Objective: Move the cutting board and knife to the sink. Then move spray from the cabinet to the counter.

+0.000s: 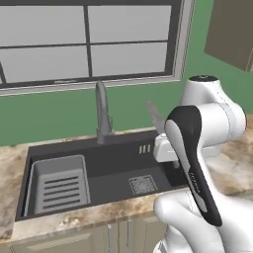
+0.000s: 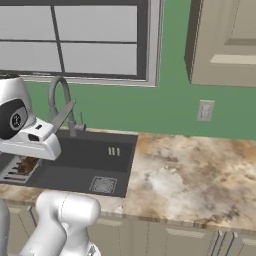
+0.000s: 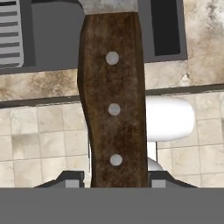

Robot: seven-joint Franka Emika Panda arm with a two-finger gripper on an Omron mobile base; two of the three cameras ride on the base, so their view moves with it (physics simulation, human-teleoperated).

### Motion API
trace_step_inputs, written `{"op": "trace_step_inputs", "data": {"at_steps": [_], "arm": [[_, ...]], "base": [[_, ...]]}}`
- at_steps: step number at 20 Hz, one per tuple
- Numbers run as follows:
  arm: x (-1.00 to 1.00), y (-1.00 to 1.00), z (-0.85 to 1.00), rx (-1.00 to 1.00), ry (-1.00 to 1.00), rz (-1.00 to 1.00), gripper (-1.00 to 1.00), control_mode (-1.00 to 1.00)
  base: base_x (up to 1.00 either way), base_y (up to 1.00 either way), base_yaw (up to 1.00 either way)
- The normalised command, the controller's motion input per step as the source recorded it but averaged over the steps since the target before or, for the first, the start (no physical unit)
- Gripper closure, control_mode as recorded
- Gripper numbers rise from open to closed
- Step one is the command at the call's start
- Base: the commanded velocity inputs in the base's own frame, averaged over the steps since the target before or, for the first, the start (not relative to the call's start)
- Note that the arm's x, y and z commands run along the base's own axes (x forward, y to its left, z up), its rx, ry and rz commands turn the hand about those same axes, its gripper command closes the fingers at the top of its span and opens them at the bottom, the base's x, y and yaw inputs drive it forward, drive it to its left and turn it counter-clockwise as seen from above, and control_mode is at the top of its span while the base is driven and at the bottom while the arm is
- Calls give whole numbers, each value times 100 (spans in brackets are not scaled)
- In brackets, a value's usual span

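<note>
1. The robot's hand (image 3: 114,181) gripped the knife (image 3: 113,100) by its dark brown, three-riveted handle, the two dark fingertips (image 3: 70,179) pressed against either side of it, partly closed around the wood.
2. From the hand view, the handle ran up the middle of the frame toward the start of the silver blade at the top, with the dark sink (image 3: 52,39) and a strip of marbled tabletop (image 3: 43,85) beyond it and pale floor tiles lower down.
3. The left base view showed what the hand view could not: the pointed blade of the knife (image 1: 155,117) rose above the sink (image 1: 113,168), tilted, just right of the tall grey faucet (image 1: 102,112), while the arm's dark-striped link hid the hand itself.
4. That view also laid out the whole basin, with the light grey ribbed rack (image 1: 59,185) at its left end and a square drain (image 1: 143,185) near the middle.
5. The right base view caught the knife (image 2: 62,117) from the other side, its blade slanting up beside the faucet (image 2: 62,102) over the sink (image 2: 95,160).
6. There, the knife's reddish-brown handle showed just above the rack (image 2: 11,172) at the basin's left, half hidden by the arm.
7. The same view took in the long bare run of tabletop (image 2: 190,175) to the right, a wall outlet (image 2: 205,110) and the cabinet (image 2: 225,45) overhead.
</note>
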Motion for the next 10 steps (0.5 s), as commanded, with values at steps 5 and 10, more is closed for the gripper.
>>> {"op": "trace_step_inputs", "data": {"at_steps": [5,10], "arm": [[0,0,0,0,0,0,100,100],[17,-3,0,0,0,12,100,-100]], "base": [[55,-2,33],[24,0,18]]}}
